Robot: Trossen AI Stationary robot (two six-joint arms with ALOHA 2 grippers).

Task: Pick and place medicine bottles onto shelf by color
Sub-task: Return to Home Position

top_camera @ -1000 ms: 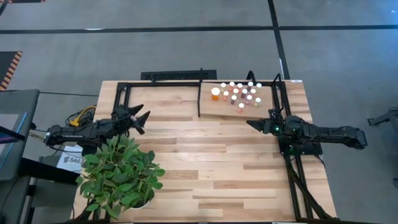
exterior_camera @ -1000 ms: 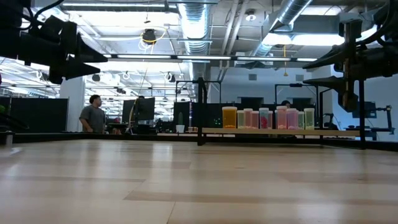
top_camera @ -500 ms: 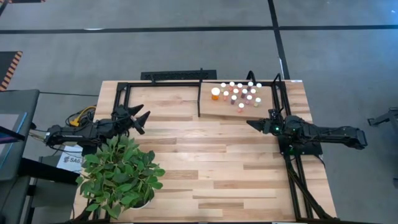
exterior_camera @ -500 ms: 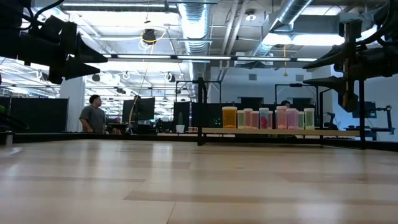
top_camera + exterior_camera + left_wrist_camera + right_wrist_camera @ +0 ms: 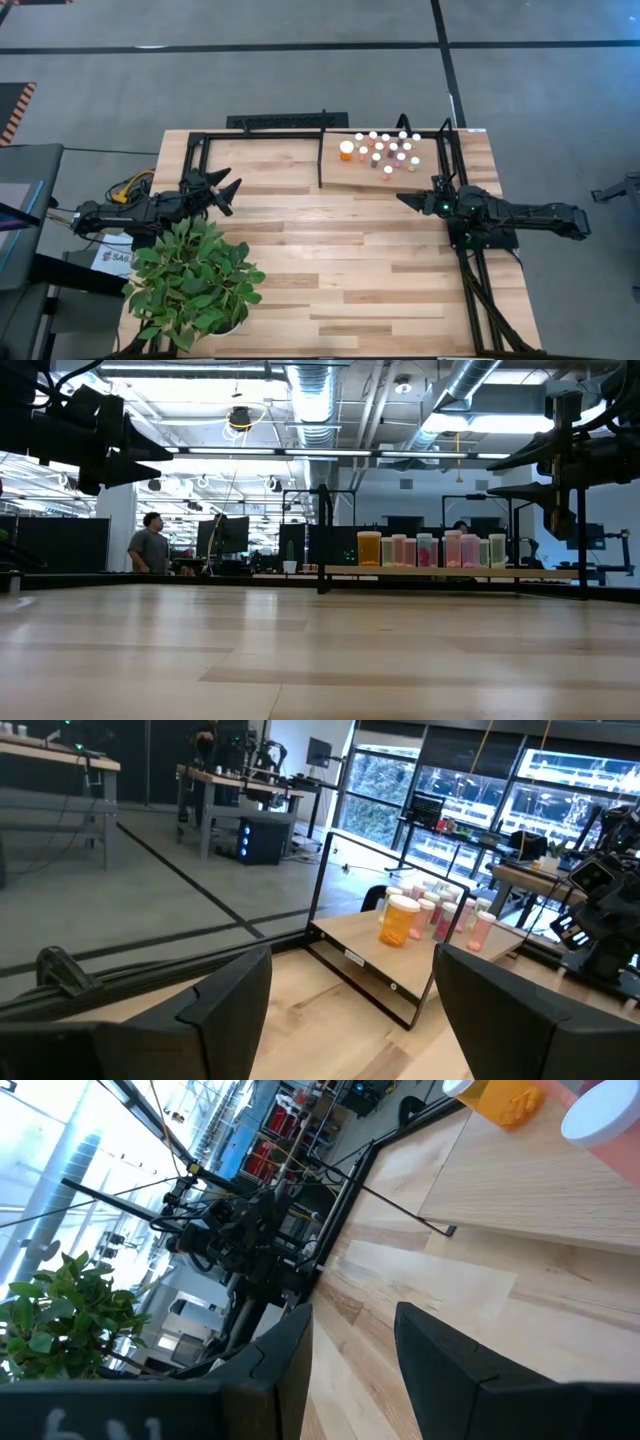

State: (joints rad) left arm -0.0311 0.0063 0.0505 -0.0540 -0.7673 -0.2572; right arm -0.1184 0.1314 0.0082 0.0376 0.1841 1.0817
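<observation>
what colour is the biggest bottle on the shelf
Orange body with a white cap; the biggest bottle shows best in the left wrist view.

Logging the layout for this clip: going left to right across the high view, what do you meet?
In order: left pincer → larger orange bottle → right pincer. The plant and the small vials overlap the pincers sideways, so they are left out.
</observation>
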